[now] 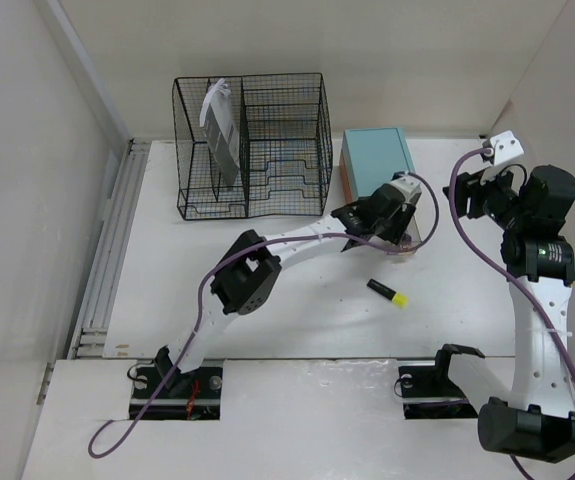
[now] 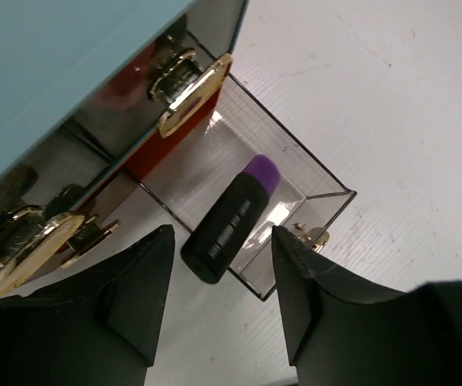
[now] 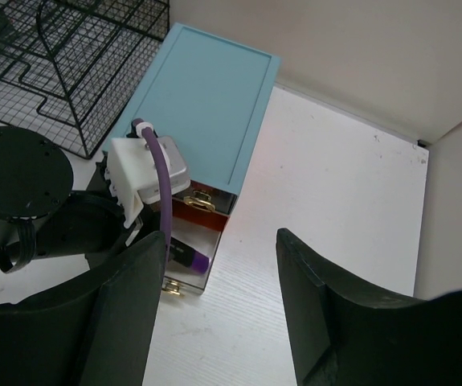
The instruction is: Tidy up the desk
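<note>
White desk spans the view beneath both arms, with a teal drawer box at the far centre-right.
Left gripper hovers over the pulled-out clear drawer, its fingers parted wider than the purple-capped marker lying there ungripped. Right gripper is raised, wide and empty. Yellow-capped marker lies on the desk.

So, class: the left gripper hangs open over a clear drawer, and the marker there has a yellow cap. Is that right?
No: the marker at the drawer has a purple cap, not yellow, as the left wrist view shows. The rest stands.
</note>
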{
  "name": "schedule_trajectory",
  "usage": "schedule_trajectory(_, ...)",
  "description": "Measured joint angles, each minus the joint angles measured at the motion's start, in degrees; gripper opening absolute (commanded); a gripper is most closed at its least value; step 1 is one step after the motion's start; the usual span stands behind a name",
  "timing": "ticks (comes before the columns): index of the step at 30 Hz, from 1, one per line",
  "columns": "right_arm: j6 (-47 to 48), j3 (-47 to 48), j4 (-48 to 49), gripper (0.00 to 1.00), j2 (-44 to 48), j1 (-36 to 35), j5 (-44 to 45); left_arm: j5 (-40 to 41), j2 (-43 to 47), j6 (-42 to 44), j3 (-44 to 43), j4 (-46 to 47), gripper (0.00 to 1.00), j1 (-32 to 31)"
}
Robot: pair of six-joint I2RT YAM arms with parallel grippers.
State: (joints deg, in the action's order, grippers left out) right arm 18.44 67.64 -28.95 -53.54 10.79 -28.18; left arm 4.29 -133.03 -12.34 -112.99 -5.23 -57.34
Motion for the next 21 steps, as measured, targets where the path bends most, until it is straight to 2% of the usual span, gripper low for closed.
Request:
schedule_trajectory(6,0.1,-0.2,0.0,0.63,-0.1,0.0,0.1,0.1,0.1,-0.2,-0.1,0.0,0.5,0.7)
schedule_trajectory(9,1.0,-0.6,0.1,0.61,-0.1,0.0,-0.1,0.5,2.6,-0.2,3.6,1.2,0.45,0.5)
schedule_trajectory(13,7.5,-1.2,-1.5,0.57,-0.6,0.0,-3.7,1.6,11.3,-0.2,13.2,2.8,0.25,-0.4)
schedule_trajectory(16,13.0,-2.5,-3.7,0.54,-0.8,0.0,-8.5,2.0,21.6,-0.4,22.9,6.5,0.17,-1.2)
schedule_trajectory(17,14.3,-3.0,-4.3,0.51,-0.7,0.0,-9.9,1.9,24.9,-0.5,25.6,7.6,0.13,-1.6)
schedule_trajectory(19,16.3,-3.7,-5.8,0.34,-0.6,0.0,-12.1,2.1,30.2,-1.2,29.3,9.9,0.0,-2.0)
schedule_trajectory(21,18.4,-3.7,-7.6,0.21,-0.4,-0.3,-13.6,2.7,35.3,-2.2,34.7,13.6,0.0,-2.1)
